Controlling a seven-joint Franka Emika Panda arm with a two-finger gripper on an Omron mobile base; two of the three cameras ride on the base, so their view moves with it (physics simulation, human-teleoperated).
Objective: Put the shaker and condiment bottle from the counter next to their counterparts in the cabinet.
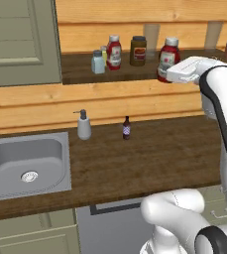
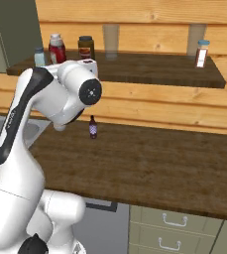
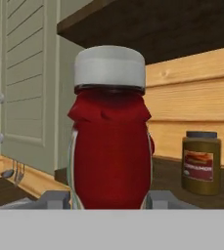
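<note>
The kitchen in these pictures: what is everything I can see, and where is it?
Ketchup bottles: two, red, white caps; one standing on the shelf, one gripped at the shelf edge.
Shaker: one, pale blue, shelf, beside the standing ketchup.
Jar: one, dark brown, shelf.
Spice jar: one, reddish-brown, pale lid, shelf's right end.
Small bottle: one, dark, counter.
Soap dispenser: one, grey, by the sink.
Sink: one, grey steel.
Counter: dark wood.
End effector: closed on ketchup.
</note>
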